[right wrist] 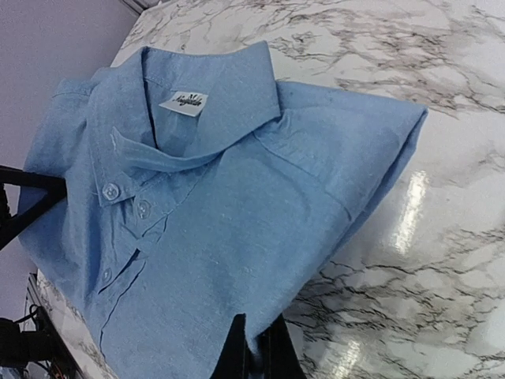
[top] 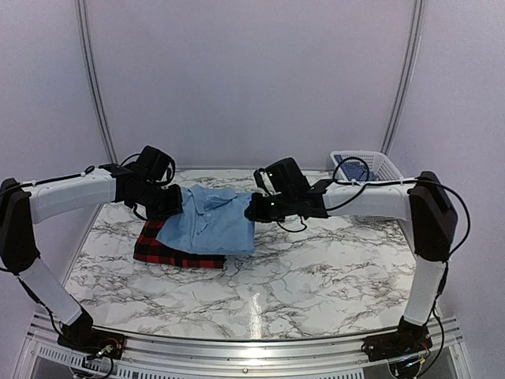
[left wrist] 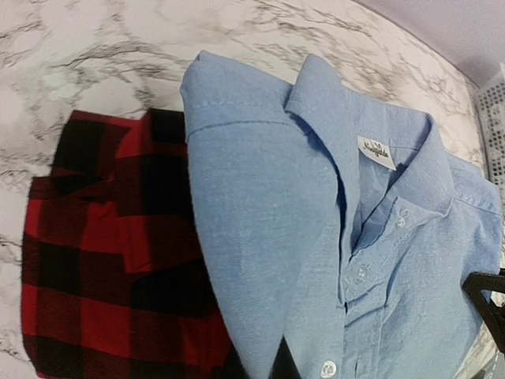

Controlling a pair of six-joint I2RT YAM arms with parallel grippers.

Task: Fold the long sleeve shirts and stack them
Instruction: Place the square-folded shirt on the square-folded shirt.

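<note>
Pale walls [top: 252, 79], marbled worktop [top: 316, 272]: the blue shirt [top: 209, 223] — atop the plaid shirt [top: 167, 253] — is clenched by left gripper [top: 170, 207] at 9 o'clock, right gripper [top: 254, 209] at 3; open marble toward 6.

High overview, 2 close-ups sharing blue shirt [right wrist: 237, 197]

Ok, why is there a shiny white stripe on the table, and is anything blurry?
Right wrist view: that stripe is light glaring off the glossy table beside the blue shirt. Top view: the same kind of glare shows near the front edge. Left wrist view: the plaid shirt and the blue one look sharp.
</note>
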